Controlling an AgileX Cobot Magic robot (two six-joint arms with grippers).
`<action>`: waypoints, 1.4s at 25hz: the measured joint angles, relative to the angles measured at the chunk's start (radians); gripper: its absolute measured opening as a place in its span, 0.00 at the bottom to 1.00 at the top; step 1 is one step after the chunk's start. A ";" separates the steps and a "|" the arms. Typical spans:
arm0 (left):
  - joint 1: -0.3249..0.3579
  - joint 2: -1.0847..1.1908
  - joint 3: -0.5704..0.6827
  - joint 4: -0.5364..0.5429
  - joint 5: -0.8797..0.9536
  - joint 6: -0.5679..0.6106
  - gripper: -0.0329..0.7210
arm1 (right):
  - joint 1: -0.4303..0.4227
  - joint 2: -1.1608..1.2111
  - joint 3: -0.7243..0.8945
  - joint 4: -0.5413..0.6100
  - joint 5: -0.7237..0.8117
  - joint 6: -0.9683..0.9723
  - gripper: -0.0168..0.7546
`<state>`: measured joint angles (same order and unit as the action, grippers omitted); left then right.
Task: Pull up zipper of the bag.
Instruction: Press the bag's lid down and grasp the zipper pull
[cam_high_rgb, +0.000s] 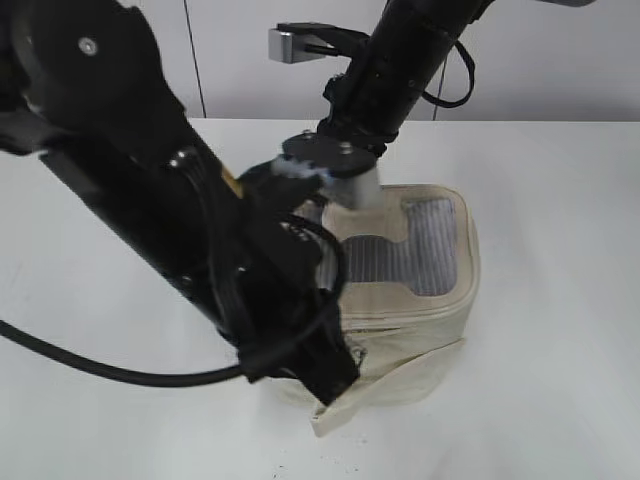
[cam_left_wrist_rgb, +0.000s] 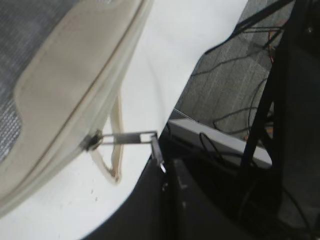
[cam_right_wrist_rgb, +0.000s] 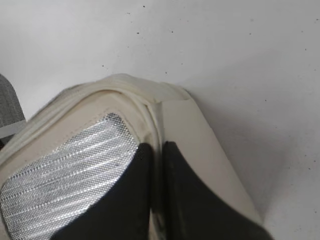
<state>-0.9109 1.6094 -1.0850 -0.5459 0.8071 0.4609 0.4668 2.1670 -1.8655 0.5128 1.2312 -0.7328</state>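
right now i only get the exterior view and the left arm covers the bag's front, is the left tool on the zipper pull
Observer: In the left wrist view, the silver ring pull stretches from its slider on the small boxy cream-white fabric bag to the left tool's tip. Its jaws are hidden.
Operator: and the right tool, holding or hovering
Observer: In the right wrist view, the right tool pinches the bag's rim, one black finger on the grey mesh panel and one down the side.
Operator: strap in the way
Observer: The loose cream strap crosses the pull near the slider, apart from the tool's tip.
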 joint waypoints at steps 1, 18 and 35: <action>-0.028 0.001 0.002 0.002 -0.037 -0.004 0.04 | 0.000 0.000 0.000 0.001 0.000 0.000 0.07; -0.073 0.077 -0.015 -0.068 -0.155 -0.080 0.04 | 0.001 0.000 0.001 0.017 0.000 0.002 0.07; -0.041 0.001 -0.018 0.271 0.030 -0.415 0.04 | 0.001 0.000 0.001 -0.001 0.000 0.019 0.07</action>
<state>-0.9522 1.6102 -1.1030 -0.2749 0.8375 0.0461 0.4679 2.1674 -1.8646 0.5123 1.2312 -0.7142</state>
